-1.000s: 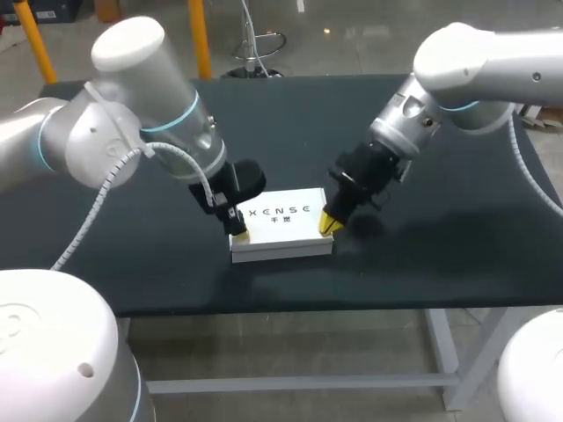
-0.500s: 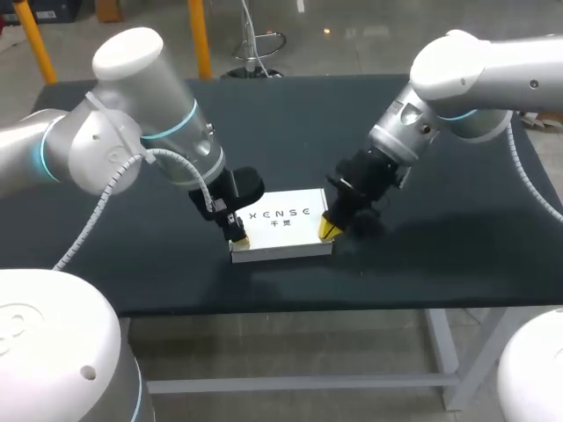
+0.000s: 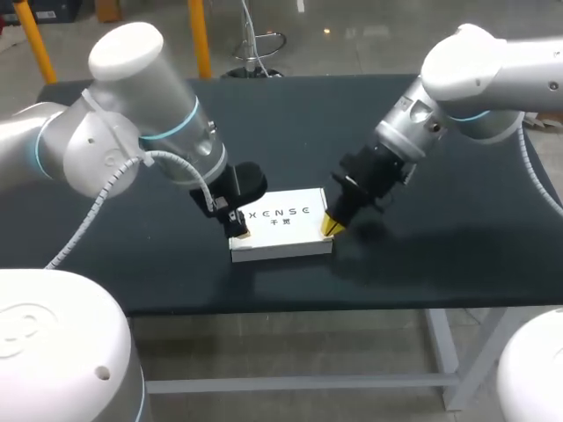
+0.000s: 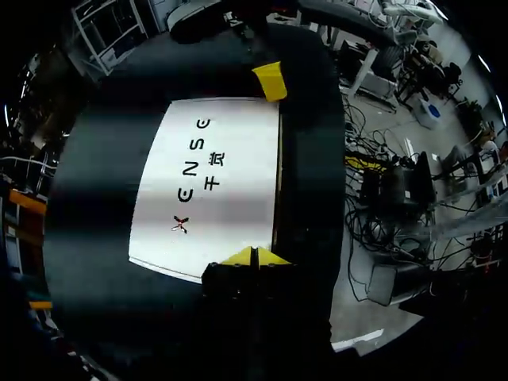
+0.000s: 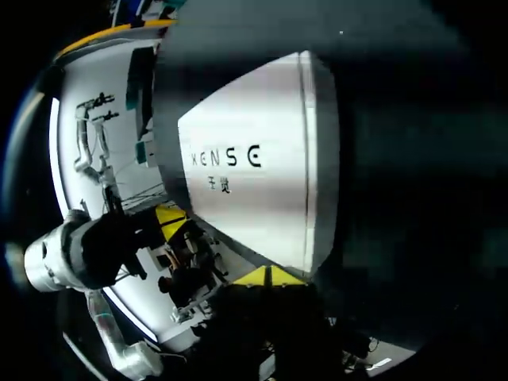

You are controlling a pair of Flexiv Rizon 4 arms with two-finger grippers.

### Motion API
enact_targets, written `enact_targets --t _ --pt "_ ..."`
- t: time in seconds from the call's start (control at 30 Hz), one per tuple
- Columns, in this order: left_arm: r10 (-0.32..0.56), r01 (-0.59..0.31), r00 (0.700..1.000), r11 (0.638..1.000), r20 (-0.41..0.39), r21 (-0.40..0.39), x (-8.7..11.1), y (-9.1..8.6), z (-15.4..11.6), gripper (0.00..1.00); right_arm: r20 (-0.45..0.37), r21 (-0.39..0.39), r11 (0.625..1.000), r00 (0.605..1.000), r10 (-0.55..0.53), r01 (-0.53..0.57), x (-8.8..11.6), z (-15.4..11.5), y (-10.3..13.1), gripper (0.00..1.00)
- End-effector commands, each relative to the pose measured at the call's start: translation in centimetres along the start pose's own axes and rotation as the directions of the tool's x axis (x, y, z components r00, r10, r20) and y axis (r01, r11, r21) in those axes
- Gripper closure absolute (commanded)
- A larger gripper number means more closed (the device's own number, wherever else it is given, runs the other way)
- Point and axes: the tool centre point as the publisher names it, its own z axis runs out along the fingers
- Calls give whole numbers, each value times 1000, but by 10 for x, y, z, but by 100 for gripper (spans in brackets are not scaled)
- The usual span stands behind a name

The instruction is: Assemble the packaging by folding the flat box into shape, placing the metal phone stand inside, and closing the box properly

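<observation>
The white box [image 3: 281, 236] lies flat on the dark table [image 3: 431, 255], near the front edge and about in the middle of its width. It is folded into shape and its printed lid is on top and closed, so what is inside cannot be seen.

The left arm [image 3: 132, 123] comes in from the left side. The left gripper [image 3: 239, 232] stands at the left end of the box, with its yellow tips on the lid near the front left corner. In the left wrist view the two tips are pressed together with no gap between them. They hold nothing and sit just at the edge of the lid.

The right arm [image 3: 475, 79] comes in from the right side. The right gripper [image 3: 332, 226] is at the right end of the box, with its tips at the top edge near the front right corner. In the right wrist view its fingers are also closed against each other, and they are empty.

The box lies between the two grippers, one at each short end
</observation>
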Motion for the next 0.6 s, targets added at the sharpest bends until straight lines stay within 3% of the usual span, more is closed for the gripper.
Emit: enact_targets --t 0.03,0.33,0.6 --pt "-9 9 1000 1000 -18 -9 -4 -1 10 100 -3 -2 1000 1000 15 -15 -6 6 2 100" --pt "-33 33 997 999 -64 3 -8 8 27 100 -16 20 999 999 41 -41 -18 11 10 100" --pt "-34 34 999 999 -13 -3 9 -6 -5 100 -25 -37 999 999 -26 25 -4 -10 -8 100"
